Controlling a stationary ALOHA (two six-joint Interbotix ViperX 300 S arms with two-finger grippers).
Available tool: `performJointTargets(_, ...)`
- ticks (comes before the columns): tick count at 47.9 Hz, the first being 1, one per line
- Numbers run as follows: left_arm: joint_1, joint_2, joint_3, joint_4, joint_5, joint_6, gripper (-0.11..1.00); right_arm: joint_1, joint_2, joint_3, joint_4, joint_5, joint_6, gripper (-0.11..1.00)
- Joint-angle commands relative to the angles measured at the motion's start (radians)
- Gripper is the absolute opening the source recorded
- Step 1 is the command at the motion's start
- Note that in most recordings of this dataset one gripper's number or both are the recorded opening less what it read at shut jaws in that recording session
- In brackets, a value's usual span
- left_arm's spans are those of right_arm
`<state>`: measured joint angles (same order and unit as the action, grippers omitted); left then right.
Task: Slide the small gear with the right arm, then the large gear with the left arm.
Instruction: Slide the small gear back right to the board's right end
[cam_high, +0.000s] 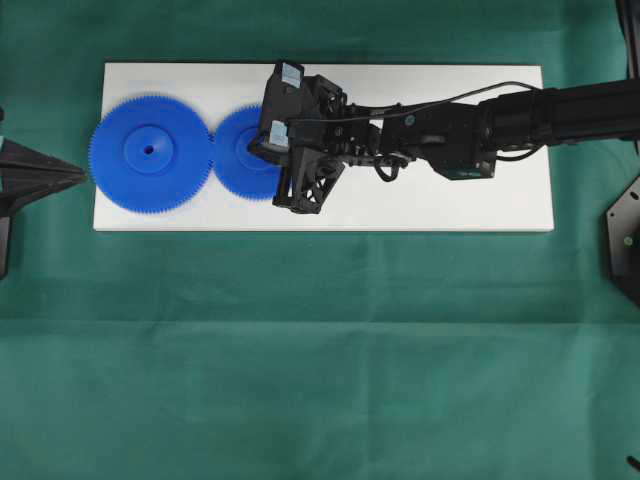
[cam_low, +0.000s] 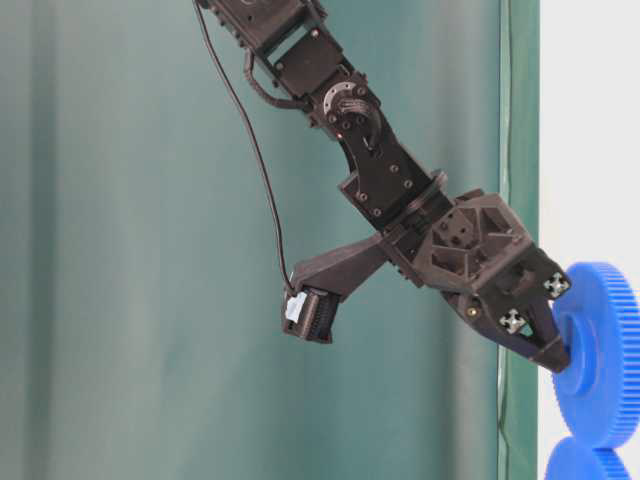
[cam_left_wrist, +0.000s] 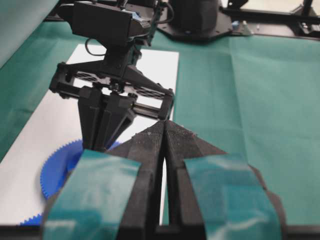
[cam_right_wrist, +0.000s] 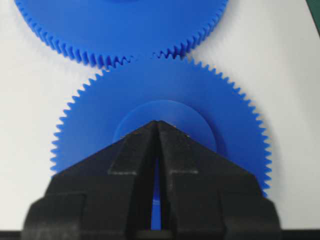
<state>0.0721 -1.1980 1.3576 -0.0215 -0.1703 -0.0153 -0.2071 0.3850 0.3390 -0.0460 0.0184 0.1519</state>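
Two gears mesh ahead of our right gripper (cam_right_wrist: 157, 125), whose fingers are pressed together on the small gear (cam_right_wrist: 160, 140) hub; the large gear (cam_right_wrist: 120, 25) lies just beyond.

Overhead camera looks straight down; side camera sits level with the counter (cam_high: 420, 205); both wrist cameras, close in, share the small gear (cam_right_wrist: 165, 125).

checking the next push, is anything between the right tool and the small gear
Nothing visible: the right tool, shut, is already on the small gear at its hub. The large gear meshes with its far edge.
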Motion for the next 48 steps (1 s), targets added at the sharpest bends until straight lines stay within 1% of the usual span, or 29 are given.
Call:
performJointTargets(1, -0.002, 0.012, -0.009, -0.002, -0.006, -0.002, -0.01, 0.014, 0.005, 0.012, -0.003, 0.018, 0.0, 0.53)
performJointTargets(15, -0.002, 0.012, -0.008, 0.0, -0.006, -0.023, -0.01, 0.014, 0.005, 0.014, -0.003, 0.017, 0.0, 0.53)
performJointTargets(24, -0.002, 0.011, -0.003, 0.0, -0.006, -0.023, -0.01, 0.014, 0.003, 0.014, -0.003, 0.021, 0.0, 0.53)
performJointTargets(31, -0.002, 0.011, -0.002, -0.002, -0.006, -0.023, -0.01, 0.012, -0.012, 0.035, -0.003, 0.043, 0.002, 0.53)
performJointTargets(37, -0.002, 0.006, 0.0, -0.002, -0.006, -0.023, -0.01, 0.006, -0.052, 0.091, -0.003, 0.048, 0.003, 0.53)
performJointTargets(41, -0.002, 0.006, 0.003, 0.0, -0.006, -0.023, -0.01, -0.002, -0.087, 0.146, 0.002, 0.046, 0.006, 0.52)
performJointTargets(44, -0.002, 0.006, 0.005, 0.0, -0.006, -0.025, -0.01, -0.009, -0.12, 0.196, 0.002, 0.041, 0.026, 0.53)
performJointTargets(48, -0.002, 0.006, 0.005, 0.0, -0.006, -0.025, -0.01, -0.028, -0.172, 0.285, 0.002, 0.038, 0.071, 0.53)
